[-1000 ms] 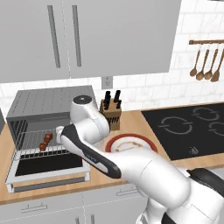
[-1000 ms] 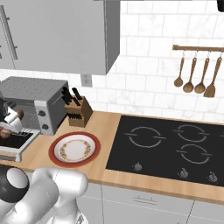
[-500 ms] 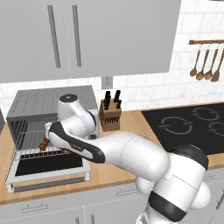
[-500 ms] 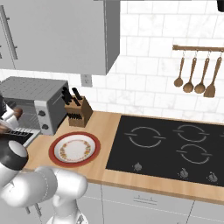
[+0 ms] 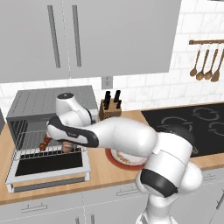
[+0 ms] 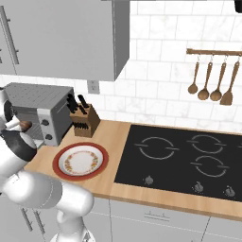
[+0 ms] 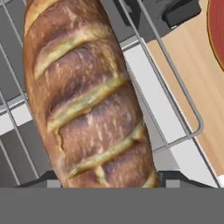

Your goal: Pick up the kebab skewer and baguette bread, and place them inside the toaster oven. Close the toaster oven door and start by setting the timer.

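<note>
Golden-brown baguette bread (image 7: 89, 94) sits clamped in the end effector (image 7: 107, 177) — over the toaster oven (image 5: 50, 105) rack.

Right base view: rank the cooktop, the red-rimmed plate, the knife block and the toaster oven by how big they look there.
Largest to smallest, as they look:
1. Black cooktop
2. Toaster oven, though the robot's arm hides part of it
3. Red-rimmed plate, close to the oven in spread, so this order is unsure
4. Knife block
</note>
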{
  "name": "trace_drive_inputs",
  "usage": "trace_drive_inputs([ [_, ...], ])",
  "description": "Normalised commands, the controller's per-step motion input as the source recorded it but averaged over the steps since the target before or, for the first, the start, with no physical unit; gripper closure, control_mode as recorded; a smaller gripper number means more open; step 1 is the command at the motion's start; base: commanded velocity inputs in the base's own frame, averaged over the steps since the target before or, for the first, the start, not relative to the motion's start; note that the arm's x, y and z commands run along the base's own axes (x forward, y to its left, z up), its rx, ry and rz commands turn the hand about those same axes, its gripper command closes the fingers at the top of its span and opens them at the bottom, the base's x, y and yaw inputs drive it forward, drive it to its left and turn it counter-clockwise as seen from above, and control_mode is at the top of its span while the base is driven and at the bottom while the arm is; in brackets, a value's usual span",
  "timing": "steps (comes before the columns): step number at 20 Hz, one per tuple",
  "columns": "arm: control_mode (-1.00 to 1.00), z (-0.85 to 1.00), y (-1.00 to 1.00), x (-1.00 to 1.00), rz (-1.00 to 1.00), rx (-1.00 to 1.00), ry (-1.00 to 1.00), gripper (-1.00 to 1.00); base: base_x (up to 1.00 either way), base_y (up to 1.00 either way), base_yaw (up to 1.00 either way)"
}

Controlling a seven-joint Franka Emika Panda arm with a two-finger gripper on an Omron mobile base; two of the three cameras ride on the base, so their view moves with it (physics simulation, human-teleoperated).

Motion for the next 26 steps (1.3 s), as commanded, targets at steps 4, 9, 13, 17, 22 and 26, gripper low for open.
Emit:
trace_drive_inputs([
  [4,-1.00,-0.16,0.01,0.19,-0.10,0.00,0.01,1.00,0.00,0.00,0.00],
  [9,-1.00,-0.17,0.02,0.09,-0.10,0.00,0.01,1.00,0.00,0.00,0.00],
  [13,-1.00,-0.17,0.01,0.09,-0.10,0.00,0.00,1.00,0.00,0.00,0.00],
  [17,-1.00,-0.16,0.00,0.03,-0.08,0.00,0.00,1.00,0.00,0.00,0.00],
  [22,-1.00,-0.16,0.13,0.02,-0.07,0.00,0.00,-1.00,0.00,0.00,0.00],
  [26,-1.00,-0.10,0.00,0.00,-0.05,0.00,0.00,-1.00,0.00,0.00,0.00],
])
